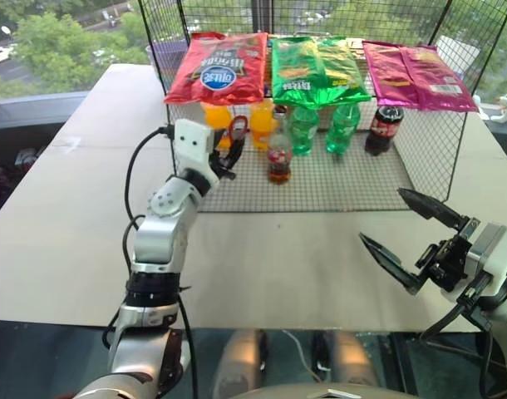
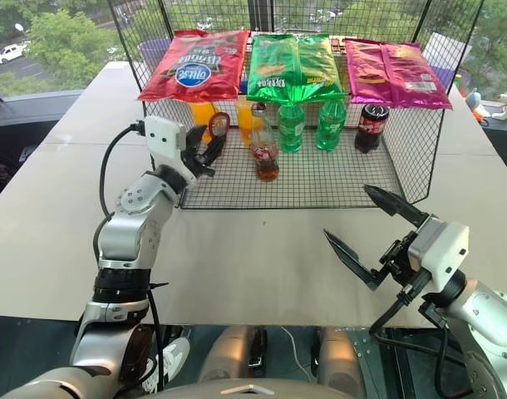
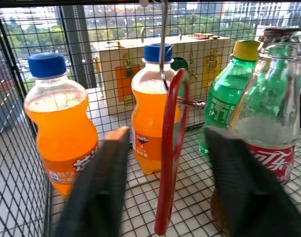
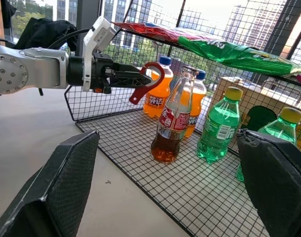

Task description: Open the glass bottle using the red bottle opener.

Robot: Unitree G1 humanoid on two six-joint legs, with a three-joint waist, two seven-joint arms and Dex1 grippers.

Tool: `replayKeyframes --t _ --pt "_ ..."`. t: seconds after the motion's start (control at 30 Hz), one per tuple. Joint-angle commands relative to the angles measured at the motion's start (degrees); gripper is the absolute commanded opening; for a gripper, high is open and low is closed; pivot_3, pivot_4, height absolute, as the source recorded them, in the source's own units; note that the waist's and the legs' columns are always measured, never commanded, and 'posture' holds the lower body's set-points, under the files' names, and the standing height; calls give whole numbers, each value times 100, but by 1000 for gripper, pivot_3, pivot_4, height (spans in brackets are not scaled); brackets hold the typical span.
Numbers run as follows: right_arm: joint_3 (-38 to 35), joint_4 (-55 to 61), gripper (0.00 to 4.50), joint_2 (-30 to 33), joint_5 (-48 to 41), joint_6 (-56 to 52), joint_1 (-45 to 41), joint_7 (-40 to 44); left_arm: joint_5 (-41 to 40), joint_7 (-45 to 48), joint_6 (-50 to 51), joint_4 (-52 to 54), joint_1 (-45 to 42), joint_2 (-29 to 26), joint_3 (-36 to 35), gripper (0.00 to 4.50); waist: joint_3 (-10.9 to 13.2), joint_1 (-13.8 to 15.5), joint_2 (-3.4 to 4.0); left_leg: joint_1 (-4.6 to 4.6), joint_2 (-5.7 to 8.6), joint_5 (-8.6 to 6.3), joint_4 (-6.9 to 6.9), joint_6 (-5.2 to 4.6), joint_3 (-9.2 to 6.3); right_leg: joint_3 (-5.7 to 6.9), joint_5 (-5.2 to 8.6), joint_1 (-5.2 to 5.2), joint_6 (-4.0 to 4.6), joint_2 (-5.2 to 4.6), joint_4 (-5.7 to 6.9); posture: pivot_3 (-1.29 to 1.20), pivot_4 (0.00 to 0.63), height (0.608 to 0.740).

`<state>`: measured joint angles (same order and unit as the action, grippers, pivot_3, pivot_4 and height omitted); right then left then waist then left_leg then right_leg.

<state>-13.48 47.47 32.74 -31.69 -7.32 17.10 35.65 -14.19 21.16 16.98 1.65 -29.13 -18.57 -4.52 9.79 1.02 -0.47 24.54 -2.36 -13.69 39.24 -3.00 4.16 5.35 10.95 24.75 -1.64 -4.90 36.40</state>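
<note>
The red bottle opener (image 3: 170, 148) hangs from a metal hook inside the wire cage, in front of an orange soda bottle. My left gripper (image 3: 166, 137) reaches into the cage with one finger on each side of the opener. A gap shows on both sides, so it stands open. The glass bottle (image 1: 279, 154) stands upright on the cage floor just to the right of the opener, with dark liquid low down and a red label. My right gripper (image 1: 383, 216) hovers wide open over the table's front right, outside the cage and empty.
The wire cage (image 1: 337, 187) also holds two orange soda bottles (image 1: 262, 123), two green bottles (image 1: 342, 127) and a dark cola bottle (image 1: 383, 129). Chip bags (image 1: 316, 68) lie on its roof. The pale table (image 1: 270, 258) stretches in front of the cage.
</note>
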Motion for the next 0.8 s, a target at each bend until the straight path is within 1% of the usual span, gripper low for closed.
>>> replayKeyframes --t 0.03,0.2,0.23,0.27,0.33,0.37,0.6,0.8 --pt "-112 229 4500 11 -32 81 -2 -3 -133 124 -59 210 -47 -101 -172 2064 0 1 0 0 0 0 0 0 0 0 0 0 0 0 0 0 150 740" --pt "-107 226 4500 21 -26 64 -22 -11 -246 236 -48 124 -100 -164 -237 2064 0 -2 0 0 0 0 0 0 0 0 0 0 0 0 0 0 150 740" --pt "-107 228 4500 23 -25 60 -25 -14 -273 275 -48 111 -109 -171 -243 1554 0 -2 0 0 0 0 0 0 0 0 0 0 0 0 0 0 150 740" --pt "-108 229 4500 24 -24 58 -27 -15 -286 300 -50 100 -116 -177 -250 1352 0 0 0 0 0 0 0 0 0 0 0 0 0 0 0 0 150 740" --pt "-110 226 4500 25 -18 59 -28 -16 -294 335 -49 73 -137 -188 -274 318 0 5 0 1 0 0 0 0 0 0 0 0 0 -1 0 0 150 740" --pt "-111 225 4500 26 -17 60 -27 -16 -293 345 -51 64 -146 -193 -282 33 0 1 0 1 0 0 0 0 0 0 0 0 0 -1 0 0 150 740" --pt "-106 216 4500 13 18 78 -15 -21 -417 532 -57 16 -188 -311 -358 33 0 -6 -1 -2 0 0 0 0 0 -1 0 0 0 -1 4 0 150 740" --pt "-94 221 4500 7 35 72 -20 -33 -1059 1169 131 -169 -288 -560 -647 33 1 -9 -1 -4 -1 0 0 0 0 0 1 1 1 0 7 0 150 740"
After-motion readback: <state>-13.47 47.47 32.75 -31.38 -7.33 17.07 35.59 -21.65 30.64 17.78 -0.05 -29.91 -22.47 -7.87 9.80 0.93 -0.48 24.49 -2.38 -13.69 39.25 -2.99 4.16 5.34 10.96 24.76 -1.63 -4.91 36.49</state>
